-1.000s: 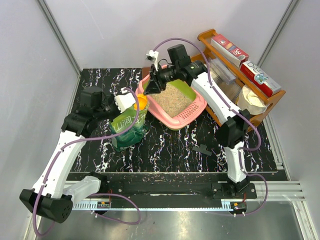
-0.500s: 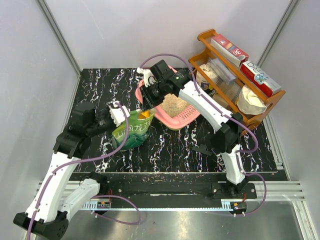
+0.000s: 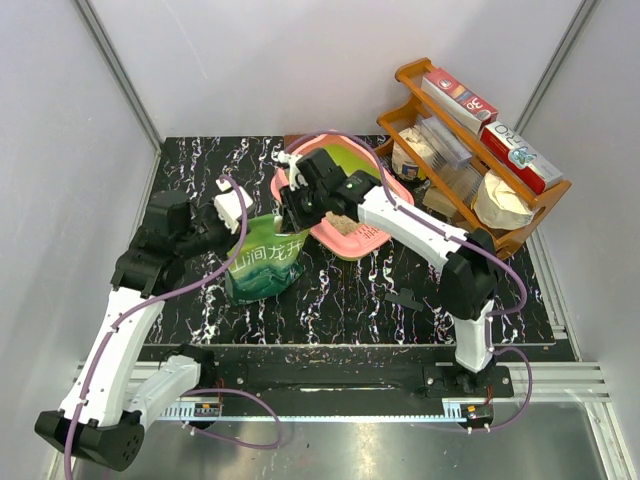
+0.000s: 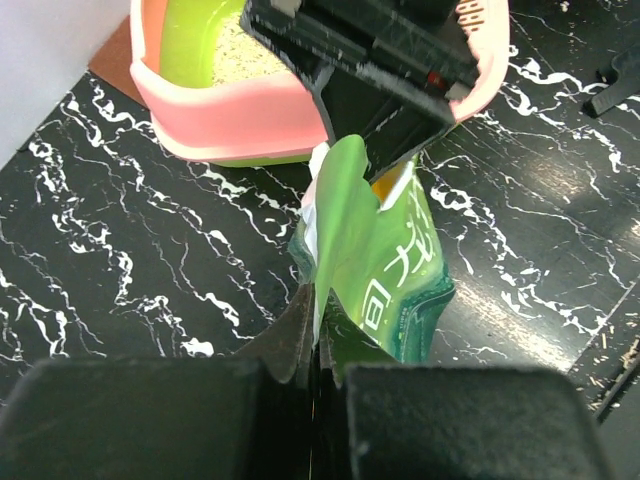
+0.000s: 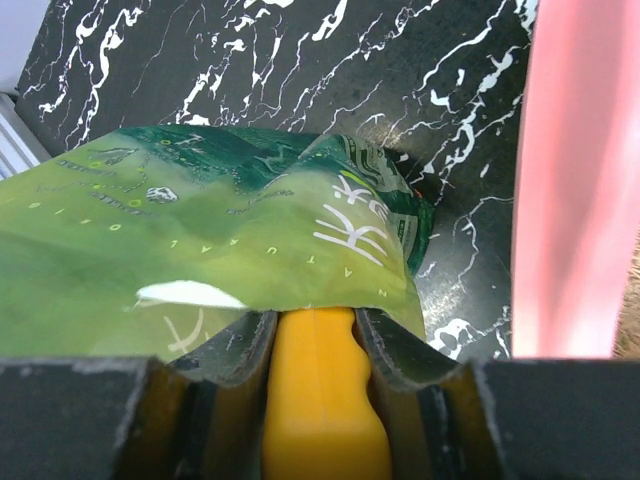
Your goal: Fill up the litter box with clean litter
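The scoop [image 5: 320, 425], clamped in the right gripper [image 5: 315, 340], was sunk into the bag [image 4: 385, 270], which was pinched by the left gripper [image 4: 315, 365], just beside the litter box [image 4: 230, 110].

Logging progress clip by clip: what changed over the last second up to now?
The right gripper, shut on the yellow-orange scoop, swung from above the litter box down and toward the near edge, to the green bag's mouth. The left gripper kept pinching the bag's edge. Litter box and wooden rack stayed put.
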Action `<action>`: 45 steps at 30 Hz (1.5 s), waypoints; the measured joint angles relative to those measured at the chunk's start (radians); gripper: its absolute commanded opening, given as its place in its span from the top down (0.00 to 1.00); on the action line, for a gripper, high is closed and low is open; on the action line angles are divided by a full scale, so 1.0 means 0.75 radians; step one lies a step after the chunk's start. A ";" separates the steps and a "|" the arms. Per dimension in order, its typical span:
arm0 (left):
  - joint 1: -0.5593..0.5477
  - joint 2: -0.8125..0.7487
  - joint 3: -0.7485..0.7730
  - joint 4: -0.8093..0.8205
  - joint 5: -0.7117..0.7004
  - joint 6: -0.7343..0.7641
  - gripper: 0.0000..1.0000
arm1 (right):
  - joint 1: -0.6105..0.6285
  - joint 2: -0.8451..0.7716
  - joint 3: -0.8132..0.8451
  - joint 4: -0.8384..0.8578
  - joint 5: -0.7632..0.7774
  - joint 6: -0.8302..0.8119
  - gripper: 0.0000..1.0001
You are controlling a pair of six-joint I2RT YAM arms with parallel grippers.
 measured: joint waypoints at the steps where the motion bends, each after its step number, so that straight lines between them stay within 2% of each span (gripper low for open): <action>1: 0.000 0.002 0.000 -0.002 0.000 -0.009 1.00 | 0.003 -0.017 -0.070 0.074 -0.004 0.020 1.00; 5: -0.002 -0.002 -0.005 -0.012 0.000 -0.035 1.00 | 0.023 -0.066 -0.264 0.295 -0.003 0.086 1.00; 10: 0.014 -0.032 -0.041 0.003 0.006 -0.077 1.00 | 0.040 -0.078 -0.388 0.479 -0.053 0.163 1.00; 19: 0.048 -0.052 -0.052 -0.025 0.006 -0.108 1.00 | 0.029 0.052 -0.421 0.755 -0.359 0.333 1.00; 22: 0.055 -0.055 -0.052 -0.031 0.006 -0.109 1.00 | 0.030 0.068 -0.420 0.778 -0.380 0.388 1.00; 25: 0.060 -0.055 -0.048 -0.033 0.007 -0.108 1.00 | 0.036 0.068 -0.375 0.705 -0.348 0.365 1.00; 33: 0.061 -0.055 0.007 -0.092 0.007 -0.109 1.00 | 0.095 0.016 -0.200 0.467 -0.089 0.067 1.00; 35: 0.061 -0.047 0.010 -0.089 0.011 -0.123 1.00 | 0.124 -0.002 -0.199 0.463 0.010 -0.017 1.00; 38: 0.061 -0.038 0.011 -0.087 0.012 -0.136 1.00 | 0.132 0.001 -0.210 0.480 0.019 -0.022 1.00; 45: 0.066 -0.015 0.011 -0.089 0.004 -0.137 1.00 | 0.132 0.056 -0.263 0.611 -0.044 0.090 1.00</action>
